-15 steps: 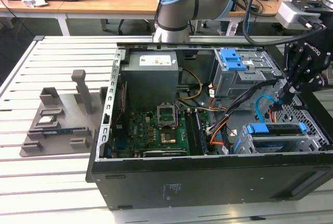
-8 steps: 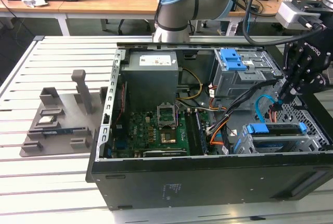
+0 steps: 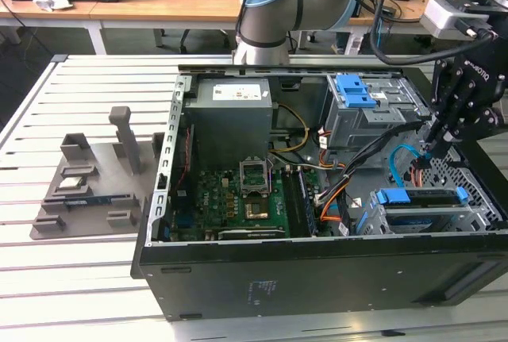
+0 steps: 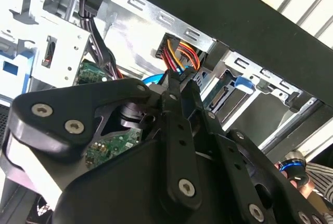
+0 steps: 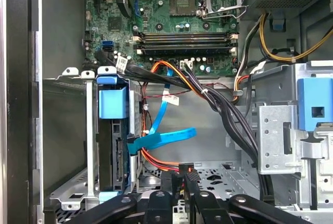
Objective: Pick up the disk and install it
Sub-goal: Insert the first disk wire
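The disk [image 3: 421, 199] sits in the lower cage of the computer case [image 3: 317, 278] in the exterior view, the gripper [image 3: 426, 151] just above it. In the first wrist view the disk [image 5: 115, 146] stands slotted in its cage, and the gripper [image 5: 181, 174] has its jaws pinched shut on a black connector with coloured wires [image 5: 184, 170]. In the second wrist view the gripper [image 4: 177, 78] fingertips meet at those coloured wires [image 4: 179, 55].

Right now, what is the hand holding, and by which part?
The hand pinches the black plug at the end of the orange-red cable.

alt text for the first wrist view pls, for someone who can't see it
Looking into an open computer case, the gripper pinches a black cable connector with its jaws closed on it, next to the disk seated on edge in its blue-railed bay. Behind them lie the green motherboard and a blue ribbon cable.
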